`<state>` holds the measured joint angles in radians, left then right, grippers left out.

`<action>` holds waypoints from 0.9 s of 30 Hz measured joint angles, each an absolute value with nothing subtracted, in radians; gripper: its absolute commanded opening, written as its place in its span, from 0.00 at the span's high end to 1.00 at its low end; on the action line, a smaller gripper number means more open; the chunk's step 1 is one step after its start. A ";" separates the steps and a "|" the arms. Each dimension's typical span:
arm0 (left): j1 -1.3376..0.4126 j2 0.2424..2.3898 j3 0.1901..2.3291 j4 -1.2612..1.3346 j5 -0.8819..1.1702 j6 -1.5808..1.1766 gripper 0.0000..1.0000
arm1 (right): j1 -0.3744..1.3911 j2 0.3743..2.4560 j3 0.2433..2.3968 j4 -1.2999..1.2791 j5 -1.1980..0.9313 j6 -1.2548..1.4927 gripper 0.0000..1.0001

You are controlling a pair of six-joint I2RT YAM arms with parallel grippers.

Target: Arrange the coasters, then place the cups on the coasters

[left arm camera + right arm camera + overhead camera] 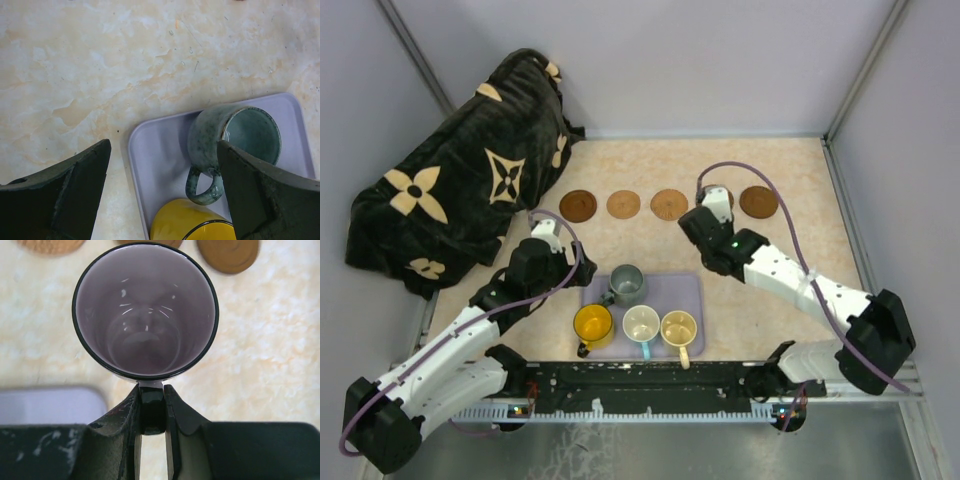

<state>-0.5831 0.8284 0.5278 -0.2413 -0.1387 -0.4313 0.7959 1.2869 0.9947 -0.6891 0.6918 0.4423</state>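
Observation:
A mauve-purple cup (145, 310) hangs upright over the table, its black handle pinched between the fingers of my right gripper (151, 390). From above, that gripper (714, 207) is at the coaster row, between a coaster (669, 204) and the far-right coaster (758, 201). Two more coasters (578, 205) (623, 204) lie to the left. My left gripper (164, 150) is open above the tray's left end, beside the grey-green cup (232, 140). The yellow-orange cup (592, 325), cream cup (641, 324) and pale yellow cup (678, 328) stand on the tray.
The lavender tray (675, 292) lies near the front middle. A black blanket with a cream flower pattern (460, 200) fills the back left. Grey walls close in the table on three sides.

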 measured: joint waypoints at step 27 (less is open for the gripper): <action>-0.583 0.943 0.506 -0.104 -0.195 -0.388 0.06 | 0.043 1.494 0.803 0.234 0.244 0.012 1.00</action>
<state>-0.5831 0.9432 0.5060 -0.1040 -0.1947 -0.3882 0.0429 1.4940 0.8032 0.2337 0.2436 0.0116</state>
